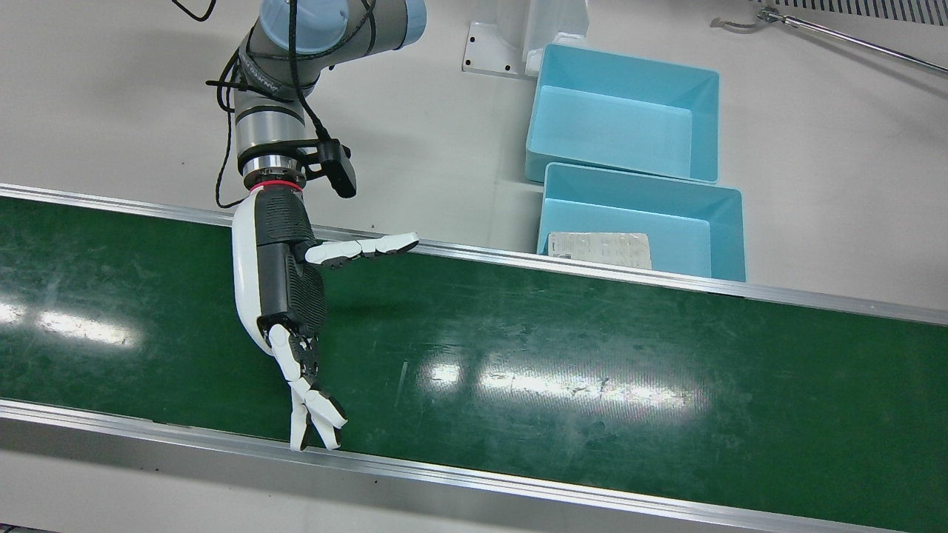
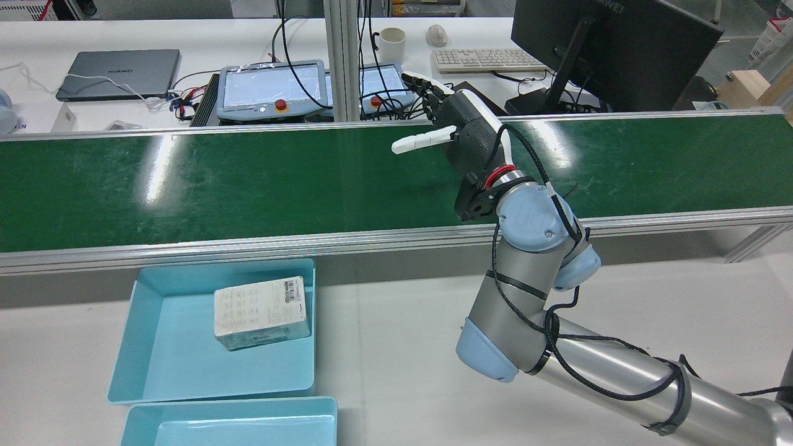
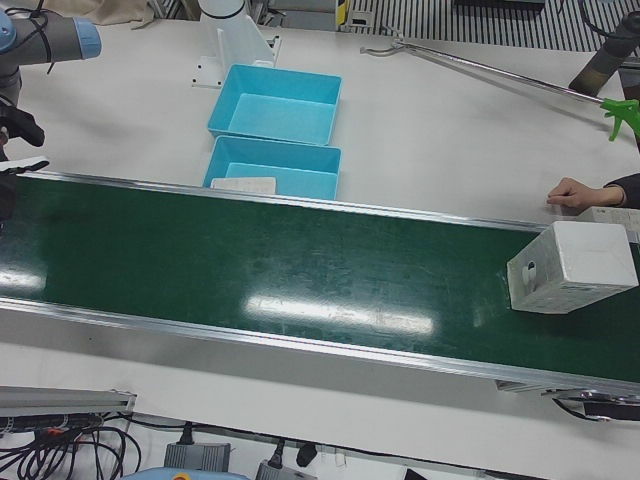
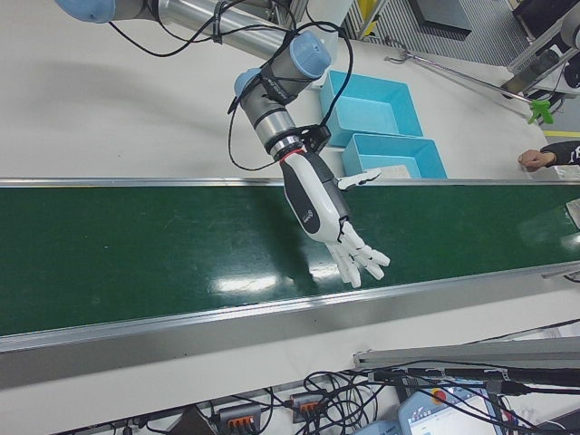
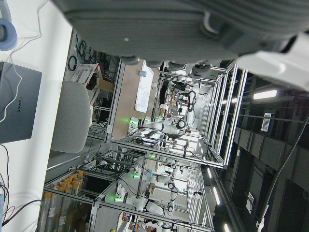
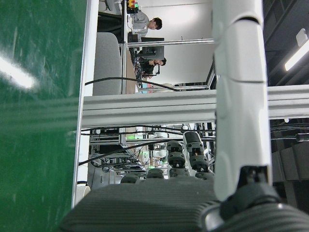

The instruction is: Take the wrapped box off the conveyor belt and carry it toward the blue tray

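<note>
A white wrapped box [image 3: 572,265] stands on the green conveyor belt [image 3: 300,260] at its far end, in the left-front view only. A second wrapped box [image 2: 261,311] lies flat in the blue tray [image 2: 127,337] beside the belt; it also shows in the front view [image 1: 600,249]. My right hand [image 1: 285,296] hovers open and empty over the belt [image 1: 592,348], fingers spread, far from both boxes. It also shows in the rear view [image 2: 461,136] and the right-front view [image 4: 322,204]. My left hand [image 5: 169,24] shows only as its palm, holding nothing.
A second blue tray [image 1: 703,126] sits behind the first [image 1: 729,237] on the white table. A person's hand [image 3: 575,190] rests near the belt's far end. A long grabber tool [image 3: 480,65] lies on the table. Monitor, keyboard and pendants stand beyond the belt [image 2: 248,179].
</note>
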You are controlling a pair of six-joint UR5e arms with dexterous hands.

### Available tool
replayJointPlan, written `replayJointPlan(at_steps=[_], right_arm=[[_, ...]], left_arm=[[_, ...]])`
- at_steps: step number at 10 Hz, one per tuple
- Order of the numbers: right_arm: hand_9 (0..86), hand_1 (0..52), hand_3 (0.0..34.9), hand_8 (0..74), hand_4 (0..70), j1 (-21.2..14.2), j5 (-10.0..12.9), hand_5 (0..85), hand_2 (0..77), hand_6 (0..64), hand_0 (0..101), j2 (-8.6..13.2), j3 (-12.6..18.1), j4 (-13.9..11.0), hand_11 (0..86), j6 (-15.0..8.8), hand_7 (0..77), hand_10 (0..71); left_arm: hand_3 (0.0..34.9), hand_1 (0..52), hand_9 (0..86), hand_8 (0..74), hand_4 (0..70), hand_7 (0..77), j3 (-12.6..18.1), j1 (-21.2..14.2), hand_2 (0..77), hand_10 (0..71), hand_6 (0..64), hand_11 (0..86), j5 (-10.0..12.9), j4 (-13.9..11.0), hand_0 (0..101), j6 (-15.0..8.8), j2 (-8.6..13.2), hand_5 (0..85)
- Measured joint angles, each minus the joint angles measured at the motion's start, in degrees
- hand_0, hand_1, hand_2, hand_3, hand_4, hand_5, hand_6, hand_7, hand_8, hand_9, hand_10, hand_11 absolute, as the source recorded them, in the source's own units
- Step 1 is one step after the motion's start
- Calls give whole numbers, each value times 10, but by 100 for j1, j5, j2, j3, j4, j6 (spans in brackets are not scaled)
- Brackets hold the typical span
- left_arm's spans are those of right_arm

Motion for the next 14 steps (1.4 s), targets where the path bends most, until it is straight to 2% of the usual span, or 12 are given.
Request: replayJointPlan(at_steps=[10,14], right_arm=[[11,147,0,0,87,-29,-5,158,27,27,496,1,0,12,11,6,33,0],[11,142,0,0,93,-158,-85,158,33,27,494,33,-213,520,11,-9,33,0]], left_arm=[[0,0,5,5,0,5,0,0,11,5,0,5,0,0,0,0,0,11],[0,0,5,5,0,5,0,0,5,5,0,5,0,0,0,0,0,11]])
